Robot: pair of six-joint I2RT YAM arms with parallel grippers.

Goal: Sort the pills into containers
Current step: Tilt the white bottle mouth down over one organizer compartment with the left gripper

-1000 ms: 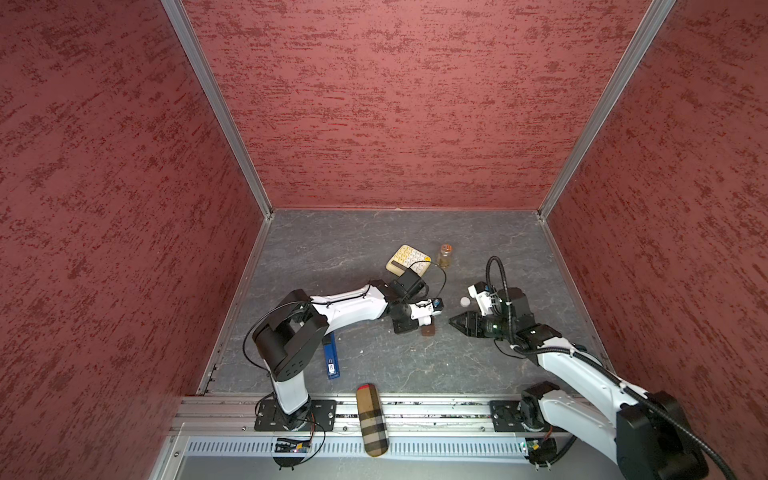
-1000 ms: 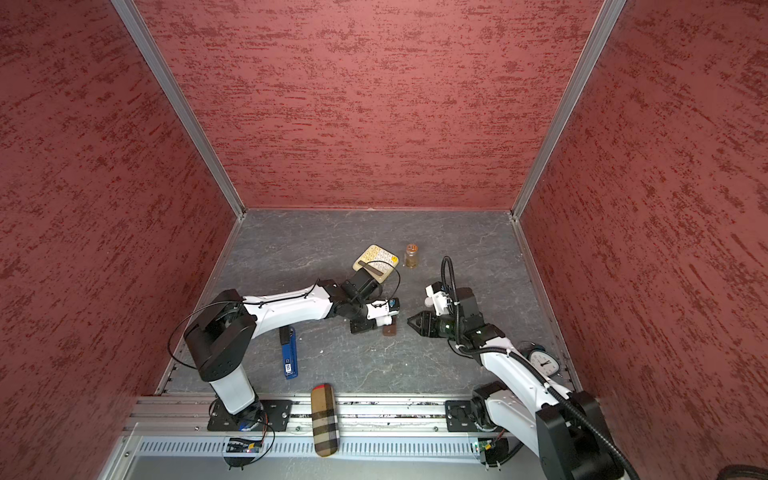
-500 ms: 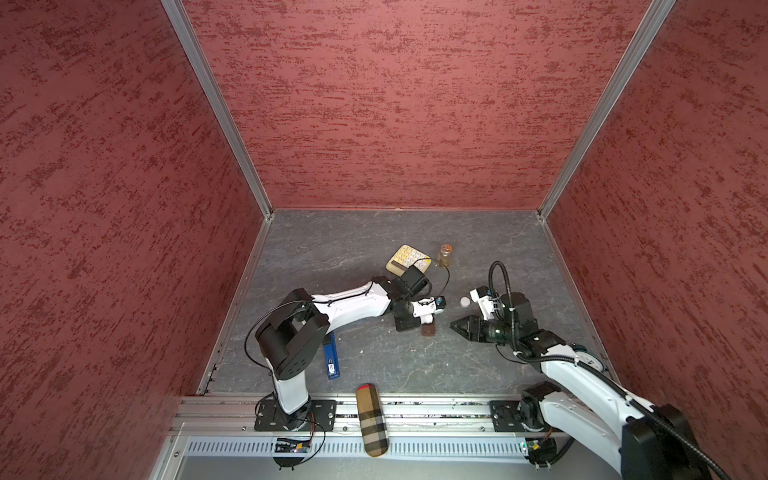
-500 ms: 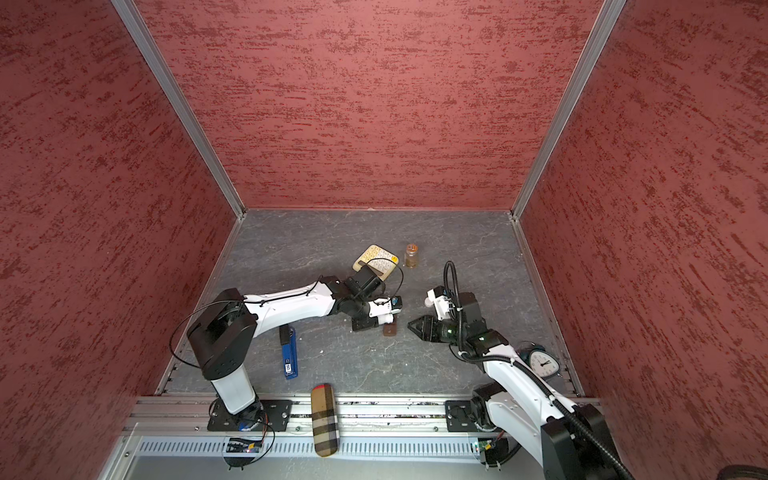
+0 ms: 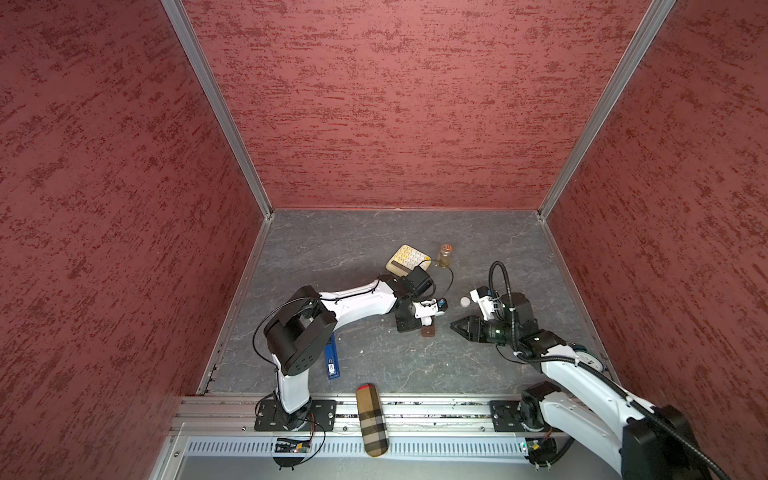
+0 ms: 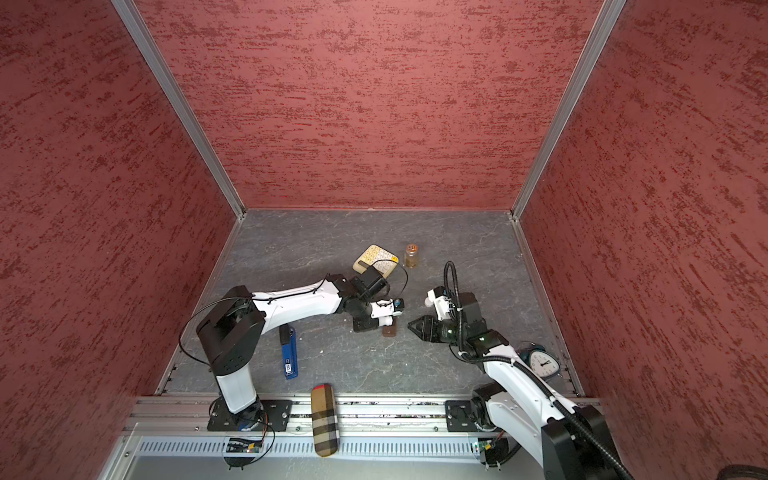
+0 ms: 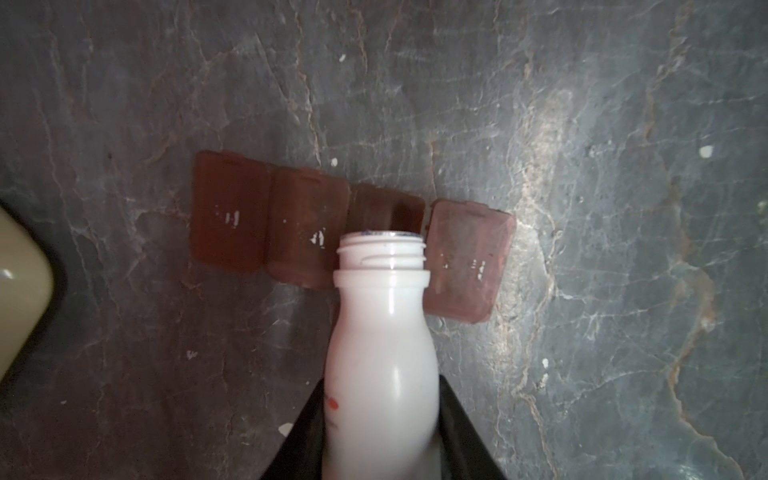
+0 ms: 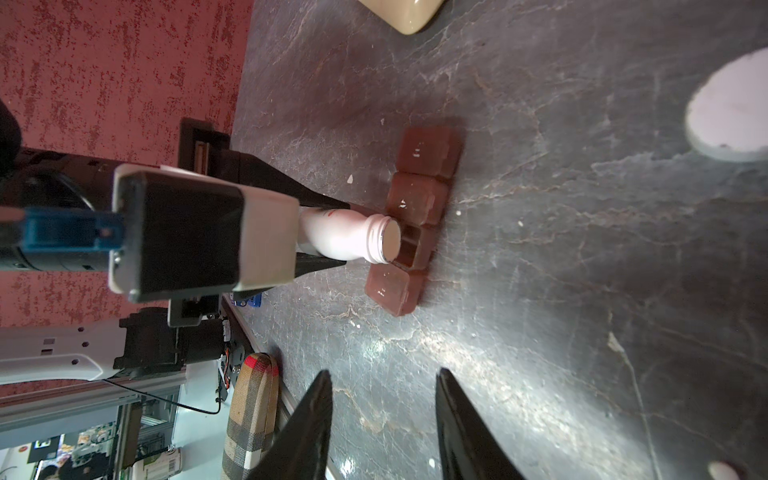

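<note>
The sorting looks barely begun. On the left, the left gripper (image 7: pixel 382 378) is clamped around the body of a white bottle (image 7: pixel 382 324). The bottle is tipped so that its uncapped neck reaches the pill box (image 7: pixel 307 232), a short brown strip lying flat on the table (image 7: pixel 582 104) near the middle. Four compartments show. One (image 7: pixel 399 210) stands open right at the bottle's mouth, and the other three have their lids down. Whether the mouth touches the box I cannot tell. I see no pill inside the open compartment, though the bottle hides part of it. Several white specks that I take for marks in the table top show around the box. So filling the compartments seems left to do. Further right, the right gripper (image 8: pixel 384 370) hovers near the box, its jaws apart with nothing between them. Beyond it lies a white cap (image 5: pixel 464 301).

The left wrist view looks along the bottle from behind. It shows the neck threads and the worn white print on the lids, but not the face of the mouth. The right wrist view shows that face, pale and flat; I cannot tell whether it is a seal or the inside. Both top views are too distant to show the lids. Only they show the whole calculator (image 5: pixel 407 259) and an amber bottle (image 5: pixel 444 254) at the back.
</note>
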